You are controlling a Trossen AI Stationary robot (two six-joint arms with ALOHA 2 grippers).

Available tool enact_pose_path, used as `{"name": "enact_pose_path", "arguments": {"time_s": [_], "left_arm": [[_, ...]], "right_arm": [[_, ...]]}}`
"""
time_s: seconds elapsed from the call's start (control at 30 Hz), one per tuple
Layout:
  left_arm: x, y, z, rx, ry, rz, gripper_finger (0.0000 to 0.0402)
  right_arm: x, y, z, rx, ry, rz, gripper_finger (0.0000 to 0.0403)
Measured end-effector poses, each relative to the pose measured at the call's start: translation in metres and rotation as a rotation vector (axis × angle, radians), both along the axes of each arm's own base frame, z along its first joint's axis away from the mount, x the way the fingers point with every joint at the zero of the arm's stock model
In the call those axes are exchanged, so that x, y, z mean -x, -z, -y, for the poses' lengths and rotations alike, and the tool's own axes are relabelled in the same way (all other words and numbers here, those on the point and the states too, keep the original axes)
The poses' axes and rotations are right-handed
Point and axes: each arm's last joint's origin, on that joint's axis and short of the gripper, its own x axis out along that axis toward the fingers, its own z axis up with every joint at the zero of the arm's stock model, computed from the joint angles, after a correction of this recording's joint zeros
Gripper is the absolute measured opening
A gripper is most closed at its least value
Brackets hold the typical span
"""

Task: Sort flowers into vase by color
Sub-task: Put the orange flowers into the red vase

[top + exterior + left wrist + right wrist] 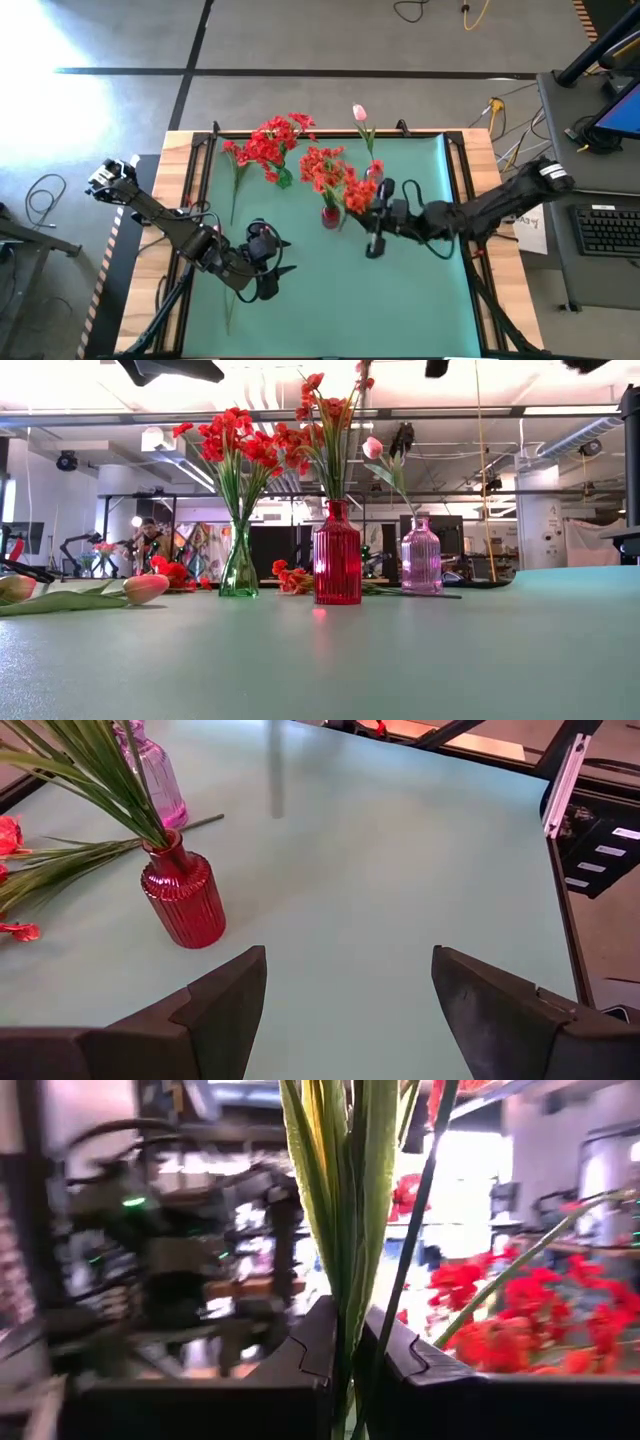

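1. Ribbed red glass formed the red vase (337, 555), which stood on the green table (420, 300) and served as landmark; it held orange-red flowers (325, 405) on green stems.
2. Beside the red vase, toward the left arm's side, stood a clear green vase (239, 565) holding a bushy red cluster (235, 440).
3. On the other side of the red vase stood a pink vase (421, 557) holding one pink tulip (372, 447) on a leaning stem.
4. The right gripper (377, 232) was just beside the red vase on the right arm's side. In the right wrist view its jaws were pressed together on a bundle of green stems and leaves (350, 1230), with red blossoms (520, 1305) beyond.
5. An orange-red cluster (360, 195) lay close above that gripper in the high view, next to the red vase.
6. The left gripper (272, 268) hung over bare table, well apart from the red vase on the near left side. Its jaws stood wide apart with nothing between them; the left wrist view showed the red vase ahead of them.
7. Loose blossoms (290, 575) lay on the table behind the red vase, and a tulip bud (145, 588) lay near the table's front edge, to the left of the red vase in the low view.
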Motion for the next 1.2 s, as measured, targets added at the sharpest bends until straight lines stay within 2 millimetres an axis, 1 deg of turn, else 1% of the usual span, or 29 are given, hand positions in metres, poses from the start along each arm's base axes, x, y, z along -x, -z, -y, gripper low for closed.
{"name": "enact_pose_path", "arguments": {"time_s": [0.17, 0.37, 0.5, 0.7, 0.9, 1.2], "left_arm": [[0.0, 0.0, 0.0, 0.002, -0.001, 0.0, 0.0272], [0.0, 0.0, 0.0, 0.011, -0.008, 0.001, 0.0272], [0.0, 0.0, 0.0, 0.011, -0.008, 0.001, 0.0272], [0.0, 0.0, 0.0, 0.011, -0.008, 0.0, 0.0272], [0.0, 0.0, 0.0, 0.01, -0.008, 0.0, 0.0272], [0.0, 0.0, 0.0, 0.01, -0.008, 0.0, 0.0272]], "right_arm": [[-0.016, 0.012, 0.019, 0.024, 0.088, 0.036, 0.0018], [-0.023, 0.021, 0.028, 0.091, 0.141, 0.027, 0.0018], [-0.025, 0.022, 0.035, 0.088, 0.164, 0.024, 0.0018], [-0.026, 0.023, 0.039, 0.096, 0.18, 0.012, 0.0018], [-0.027, 0.029, 0.039, 0.091, 0.178, -0.044, 0.0018], [-0.028, 0.033, 0.039, 0.077, 0.17, -0.081, 0.0018]]}}
